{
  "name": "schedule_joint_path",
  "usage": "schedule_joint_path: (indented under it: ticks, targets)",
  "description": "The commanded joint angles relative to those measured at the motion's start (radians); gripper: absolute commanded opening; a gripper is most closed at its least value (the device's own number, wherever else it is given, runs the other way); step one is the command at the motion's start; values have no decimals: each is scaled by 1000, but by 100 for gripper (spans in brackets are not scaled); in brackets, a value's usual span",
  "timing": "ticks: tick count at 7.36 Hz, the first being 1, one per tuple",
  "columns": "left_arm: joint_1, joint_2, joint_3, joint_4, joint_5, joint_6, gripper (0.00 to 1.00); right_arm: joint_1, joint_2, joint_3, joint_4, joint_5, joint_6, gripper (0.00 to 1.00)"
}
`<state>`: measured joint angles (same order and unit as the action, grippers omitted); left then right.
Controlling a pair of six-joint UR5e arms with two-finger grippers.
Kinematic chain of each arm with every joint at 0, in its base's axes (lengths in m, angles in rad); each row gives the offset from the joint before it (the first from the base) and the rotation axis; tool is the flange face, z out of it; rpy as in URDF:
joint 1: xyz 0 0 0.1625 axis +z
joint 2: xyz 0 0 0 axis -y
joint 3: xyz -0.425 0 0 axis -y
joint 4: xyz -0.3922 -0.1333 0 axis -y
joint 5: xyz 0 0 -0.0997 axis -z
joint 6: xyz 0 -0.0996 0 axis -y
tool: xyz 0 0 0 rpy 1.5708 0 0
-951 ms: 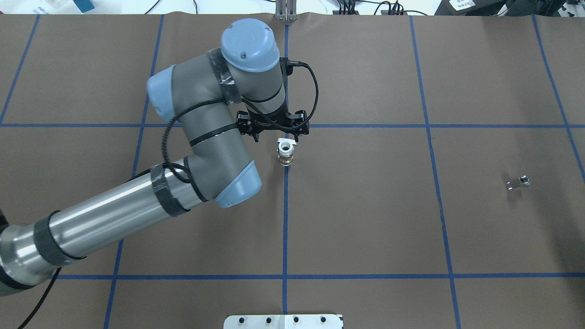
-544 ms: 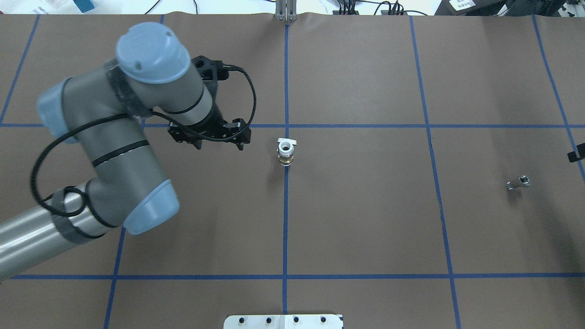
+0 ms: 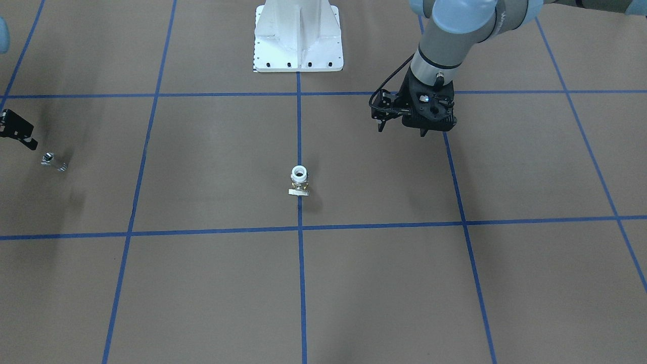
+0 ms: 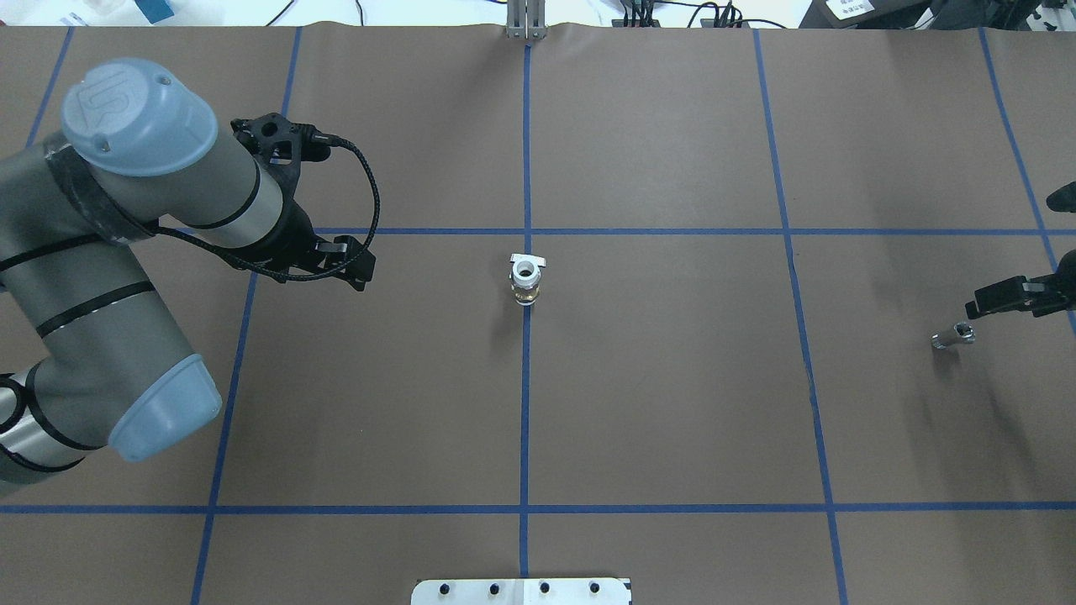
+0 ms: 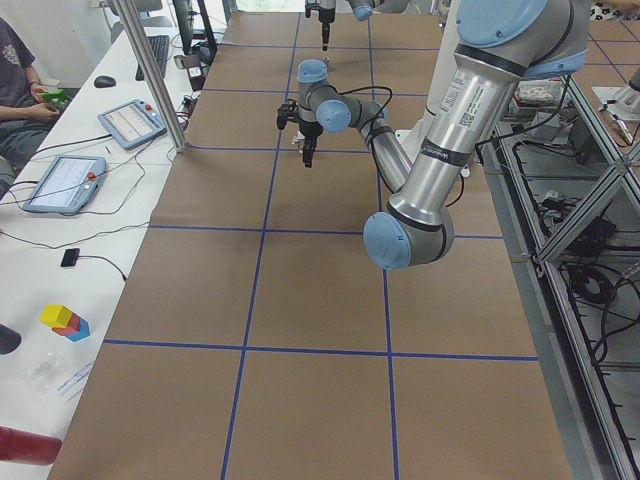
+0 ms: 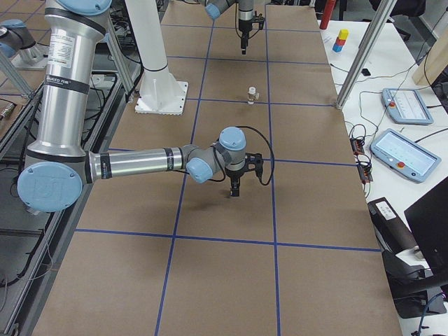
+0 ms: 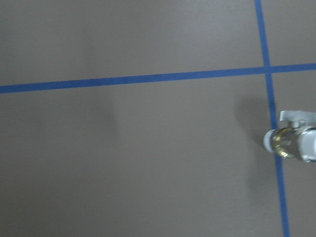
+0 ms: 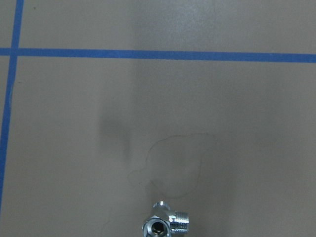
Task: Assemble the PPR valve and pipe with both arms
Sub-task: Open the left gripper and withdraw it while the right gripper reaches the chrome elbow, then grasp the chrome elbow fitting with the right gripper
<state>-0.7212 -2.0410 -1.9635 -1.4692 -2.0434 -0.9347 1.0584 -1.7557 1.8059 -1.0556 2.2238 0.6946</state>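
Note:
The PPR valve (image 4: 526, 281) stands upright on the middle blue line, white ring end up, its pale tab on the far side; it also shows as the valve (image 3: 299, 181) and at the right edge of the left wrist view (image 7: 296, 143). My left gripper (image 4: 328, 269) (image 3: 402, 130) hangs open and empty well to the valve's left. The small silver pipe (image 4: 952, 336) (image 3: 53, 162) (image 8: 165, 224) lies at the table's right. My right gripper (image 4: 1013, 298) (image 3: 17, 132) pokes in just beyond the pipe, only partly in view, but it is open.
The white robot base plate (image 3: 298, 45) sits at the table's near edge. A metal clamp (image 4: 526, 21) marks the far edge. Beside the brown mat (image 4: 672, 403), a side bench holds tablets (image 5: 130, 122), with a seated person (image 5: 15, 80) there.
My left arm has swung left, away from the valve it hovered next to. My right gripper has come in from the right edge toward the pipe. Valve and pipe have not moved.

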Motion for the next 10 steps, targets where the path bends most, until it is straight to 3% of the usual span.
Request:
schedule_joint_path:
  ticks: [1, 6, 8, 10]
  targets:
    - [0, 2, 0, 1, -1, 7, 99, -49, 2, -8, 3, -35, 31, 98]
    - [-7, 5, -3, 1, 0, 7, 99, -84, 61, -79, 11, -32, 37, 89]
    - [-7, 4, -5, 9, 0, 7, 99, -89, 59, -80, 11, -33, 34, 75]
    - [-7, 4, -6, 9, 0, 5, 99, -89, 56, -80, 11, -33, 34, 67]
